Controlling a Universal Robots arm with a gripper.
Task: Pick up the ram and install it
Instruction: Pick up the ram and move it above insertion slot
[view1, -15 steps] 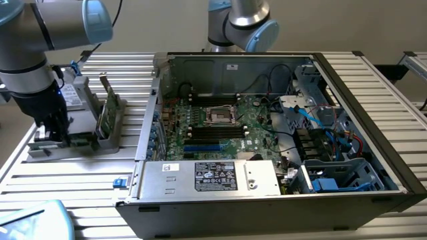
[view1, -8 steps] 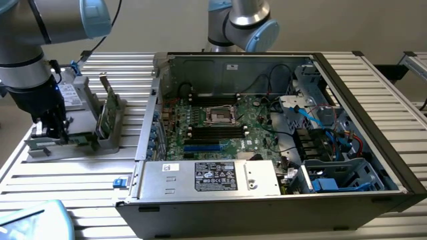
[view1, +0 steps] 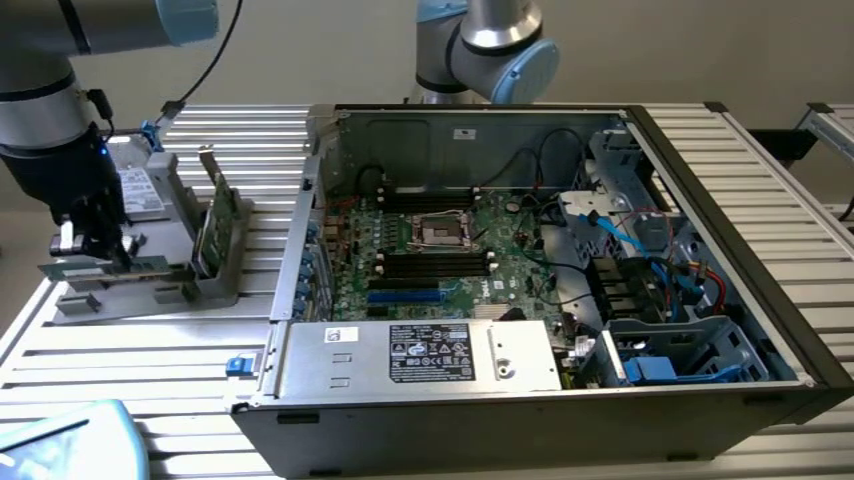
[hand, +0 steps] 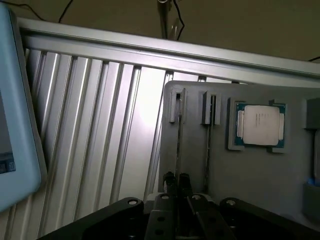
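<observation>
The ram (hand: 178, 140) is a thin dark stick seen edge-on, lying along a slot of the grey holder (hand: 250, 175). My gripper (hand: 177, 181) is shut near its middle, one finger on each side. In the exterior view the gripper (view1: 100, 250) hangs low over the holder (view1: 174, 292) at the exterior view's left, with the green ram (view1: 127, 266) under it. Whether the stick is lifted out of its slot I cannot tell. The open computer case (view1: 747, 330) lies to the right, with black memory slots (view1: 427, 262) on its motherboard.
A second thin stick (hand: 208, 145) rests in the neighbouring slot. A silver processor chip (hand: 261, 125) sits in a pocket of the holder. A broad green card with a metal bracket (view1: 218, 225) stands upright in the holder, on the side toward the case. A light-blue device (hand: 15, 125) lies on the slatted table.
</observation>
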